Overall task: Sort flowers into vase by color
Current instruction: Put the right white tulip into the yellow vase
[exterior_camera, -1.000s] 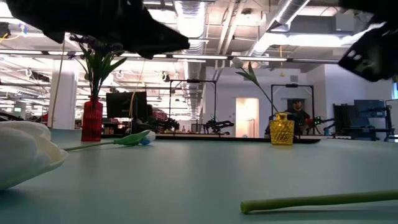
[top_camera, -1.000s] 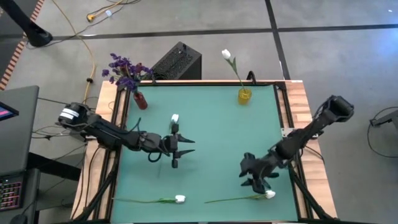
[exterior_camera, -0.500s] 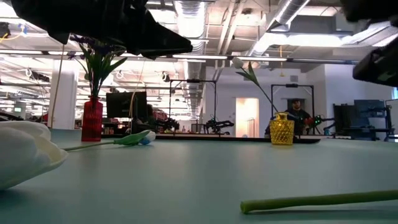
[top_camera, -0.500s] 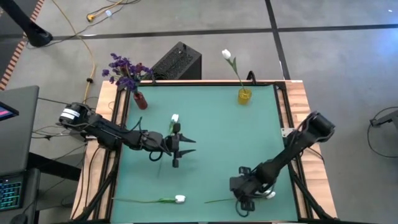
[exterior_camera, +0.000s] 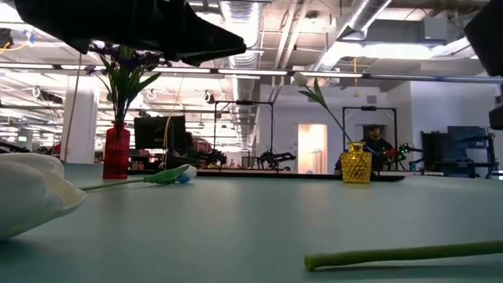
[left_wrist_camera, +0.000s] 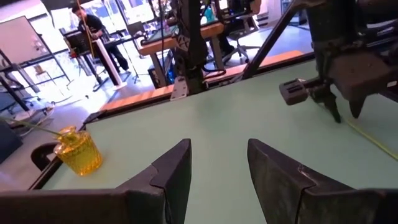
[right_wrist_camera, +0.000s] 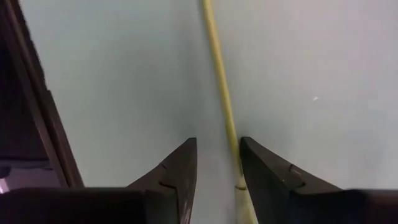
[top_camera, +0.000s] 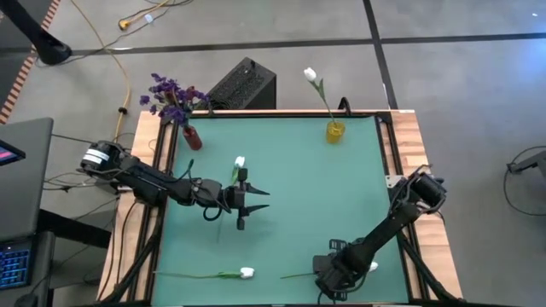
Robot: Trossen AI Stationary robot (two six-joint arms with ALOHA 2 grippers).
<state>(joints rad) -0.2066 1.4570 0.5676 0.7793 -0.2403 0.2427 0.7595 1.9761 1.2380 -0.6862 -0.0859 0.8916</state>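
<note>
Seen from overhead, the left gripper (top_camera: 243, 198) hangs over the middle of the green table mat (top_camera: 299, 188), fingers apart and grasping nothing, with a white tulip lying on the mat (top_camera: 238, 165) just beside it, toward the red vase. The left wrist view confirms its fingers (left_wrist_camera: 174, 174) spread with bare mat between them.

The right wrist view alone shows that the right gripper (right_wrist_camera: 216, 163) straddles a thin pale-green flower stem (right_wrist_camera: 219, 93) lying flat on the mat; its fingers (right_wrist_camera: 177, 168) stand either side, narrowly apart, and whether they touch it cannot be told.

From above, the right gripper sits at the mat's near edge, its arm covering most of that stem; the bloom (top_camera: 373, 267) peeks out beside it. Left of it lies another white tulip (top_camera: 246, 273).

The small red vase (top_camera: 192, 136) at the mat's far left corner holds bushy purple blooms (top_camera: 171, 95). The yellow glass vase (top_camera: 335, 131) along the far edge holds one white tulip (top_camera: 310, 75).
</note>
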